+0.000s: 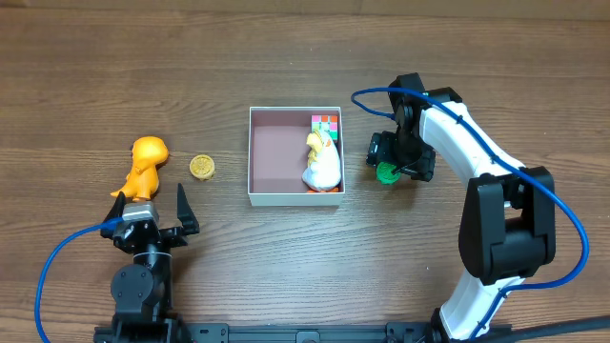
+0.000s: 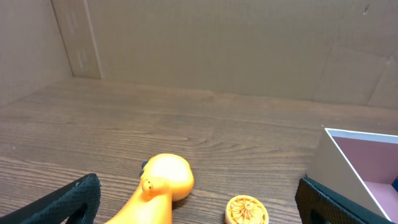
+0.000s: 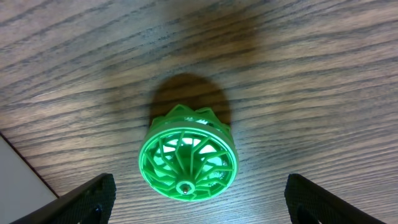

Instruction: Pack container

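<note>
1. Both jaws were spread wide, nothing gripped: left gripper [image 1: 152,202] by an orange toy [image 1: 146,167], right gripper [image 1: 396,157] over a green wheel [image 3: 186,162]
2. The container [image 1: 276,157], shallow, square, white-walled, pinkish-brown inside, was seen mid-table between the arms

Nothing readable here honestly; the yellow disc [image 2: 247,210] has some embossed pattern, too small to make out.
</note>
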You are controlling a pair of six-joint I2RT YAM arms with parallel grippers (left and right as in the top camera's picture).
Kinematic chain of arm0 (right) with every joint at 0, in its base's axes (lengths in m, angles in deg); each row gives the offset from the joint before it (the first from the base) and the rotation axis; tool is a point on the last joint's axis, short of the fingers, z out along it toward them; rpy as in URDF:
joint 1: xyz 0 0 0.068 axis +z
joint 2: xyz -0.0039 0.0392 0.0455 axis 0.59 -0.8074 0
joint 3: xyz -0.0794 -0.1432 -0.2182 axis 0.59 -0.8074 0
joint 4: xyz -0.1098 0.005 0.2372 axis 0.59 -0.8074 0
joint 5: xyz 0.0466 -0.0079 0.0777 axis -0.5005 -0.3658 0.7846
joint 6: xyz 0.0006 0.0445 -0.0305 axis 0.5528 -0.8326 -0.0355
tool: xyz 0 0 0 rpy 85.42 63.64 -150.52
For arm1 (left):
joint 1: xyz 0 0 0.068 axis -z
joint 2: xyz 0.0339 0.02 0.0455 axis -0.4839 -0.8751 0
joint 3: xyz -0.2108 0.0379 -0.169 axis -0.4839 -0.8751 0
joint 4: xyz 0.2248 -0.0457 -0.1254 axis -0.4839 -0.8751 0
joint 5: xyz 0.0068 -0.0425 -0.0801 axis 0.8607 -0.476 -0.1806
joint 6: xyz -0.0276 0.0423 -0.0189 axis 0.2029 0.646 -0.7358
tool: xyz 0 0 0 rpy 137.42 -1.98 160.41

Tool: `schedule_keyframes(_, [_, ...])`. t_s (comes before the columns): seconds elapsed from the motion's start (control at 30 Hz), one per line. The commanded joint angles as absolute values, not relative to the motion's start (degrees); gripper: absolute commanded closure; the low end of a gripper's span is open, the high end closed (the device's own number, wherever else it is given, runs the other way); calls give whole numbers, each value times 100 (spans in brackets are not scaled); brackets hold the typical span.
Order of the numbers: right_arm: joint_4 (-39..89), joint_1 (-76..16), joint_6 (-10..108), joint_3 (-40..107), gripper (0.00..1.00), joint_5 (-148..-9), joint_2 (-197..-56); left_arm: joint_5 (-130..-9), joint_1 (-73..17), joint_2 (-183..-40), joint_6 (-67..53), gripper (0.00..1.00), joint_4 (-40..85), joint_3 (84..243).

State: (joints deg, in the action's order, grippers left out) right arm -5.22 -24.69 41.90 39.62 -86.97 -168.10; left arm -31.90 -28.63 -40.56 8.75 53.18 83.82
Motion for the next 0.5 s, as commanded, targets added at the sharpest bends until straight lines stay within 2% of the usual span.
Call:
schedule_keyframes(0.0, [-500, -2456, 4210, 3953, 11, -8774, -16802, -3216, -2902, -4045, 1022, 0, 5324, 8367])
schedule_keyframes(0.47, [-362, -2456, 4207, 3953, 11, -8793, -16983, -3216, -2902, -4045, 1022, 0, 5324, 8367])
